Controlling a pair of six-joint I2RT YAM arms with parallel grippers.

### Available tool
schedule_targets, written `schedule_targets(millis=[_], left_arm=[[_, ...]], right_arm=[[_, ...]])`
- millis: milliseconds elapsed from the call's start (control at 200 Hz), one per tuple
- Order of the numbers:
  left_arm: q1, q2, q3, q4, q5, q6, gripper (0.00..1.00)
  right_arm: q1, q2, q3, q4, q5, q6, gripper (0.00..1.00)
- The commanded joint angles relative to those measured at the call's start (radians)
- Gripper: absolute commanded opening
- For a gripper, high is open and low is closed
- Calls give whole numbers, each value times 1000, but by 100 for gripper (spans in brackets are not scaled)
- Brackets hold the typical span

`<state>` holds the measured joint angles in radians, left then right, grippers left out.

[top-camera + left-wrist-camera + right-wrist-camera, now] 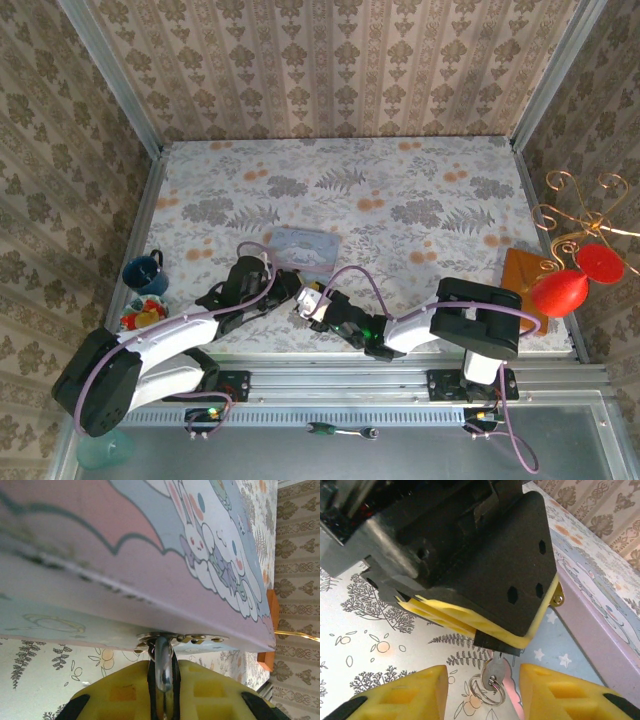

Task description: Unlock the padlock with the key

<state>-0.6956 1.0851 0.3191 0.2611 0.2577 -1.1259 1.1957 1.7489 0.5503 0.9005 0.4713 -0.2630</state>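
Observation:
In the right wrist view the small black padlock (498, 645) is pinched between the yellow pads of my left gripper (485, 625). A silver key (494, 672) with a ring sticks out of its underside. My right gripper (482, 697) stands open, a yellow finger on each side of the key without touching it. In the left wrist view my left gripper (164, 672) is shut on the padlock, whose shiny shackle (164, 662) runs up into the metal hasp (187, 639) of the pastel cartoon tin (150, 540). From above, both grippers meet just in front of the tin (305, 248).
A blue mug (145, 273) and a small colourful object (143, 316) sit at the table's left edge. A brown box (528, 272), red objects (560, 290) and a gold wire stand (585, 210) are at the right. Patterned walls enclose the table.

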Motion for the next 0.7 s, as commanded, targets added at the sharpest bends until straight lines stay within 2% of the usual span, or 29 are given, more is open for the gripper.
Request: schedule_targets(millis=[0,695], left_arm=[[-9,-24,20,34,-9,-6,7],[-21,-19,37,16,-17,3,8]], right_arm=[[-2,28,-1,57,51,2,41],[-19,67,1,85,84,78,27]])
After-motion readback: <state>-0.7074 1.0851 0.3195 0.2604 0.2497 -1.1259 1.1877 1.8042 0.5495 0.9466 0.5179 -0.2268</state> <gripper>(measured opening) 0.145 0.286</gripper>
